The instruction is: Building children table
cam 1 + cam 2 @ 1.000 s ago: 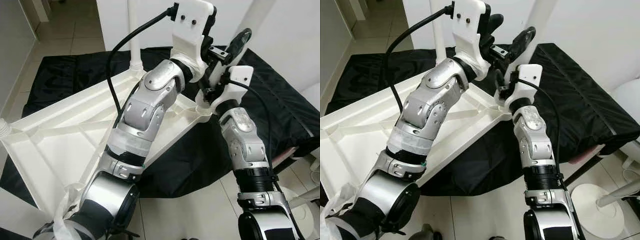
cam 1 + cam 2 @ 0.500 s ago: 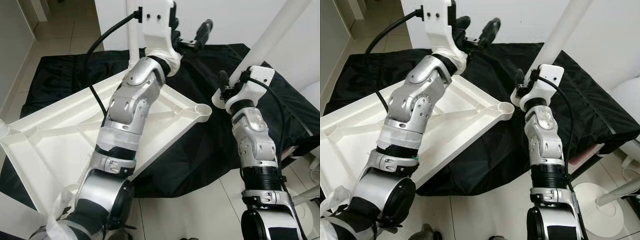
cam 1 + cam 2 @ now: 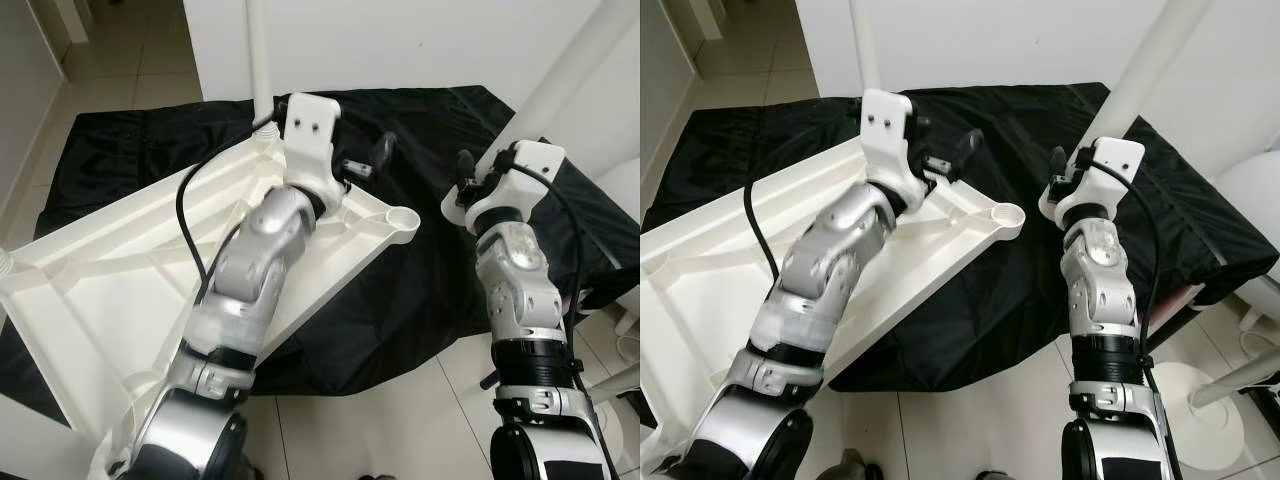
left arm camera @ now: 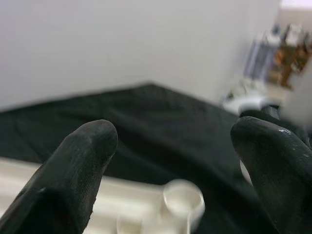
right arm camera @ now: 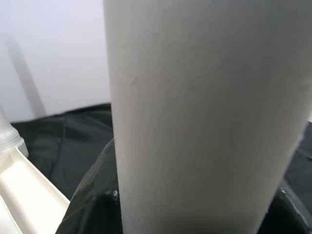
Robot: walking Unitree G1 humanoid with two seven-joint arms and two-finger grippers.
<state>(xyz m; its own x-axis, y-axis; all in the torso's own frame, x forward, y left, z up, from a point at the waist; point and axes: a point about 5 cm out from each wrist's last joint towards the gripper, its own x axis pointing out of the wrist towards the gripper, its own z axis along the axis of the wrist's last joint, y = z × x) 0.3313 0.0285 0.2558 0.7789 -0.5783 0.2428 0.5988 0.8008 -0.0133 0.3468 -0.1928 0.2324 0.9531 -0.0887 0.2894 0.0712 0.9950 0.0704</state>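
place: home room | cues: tiled floor (image 3: 150,60); white wall (image 3: 420,40); black sheet (image 3: 140,150) spread on floor

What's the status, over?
Left gripper open, above tabletop corner socket. Right gripper shut on leg. Socket unobstructed.

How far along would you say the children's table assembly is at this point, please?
Done: one leg stands in the far corner of the upturned white tabletop. In hand: the right gripper holds another white leg beside the table, while the left gripper, fingers open, hovers near the empty corner socket. Left: seating that leg; other corners cannot be judged.
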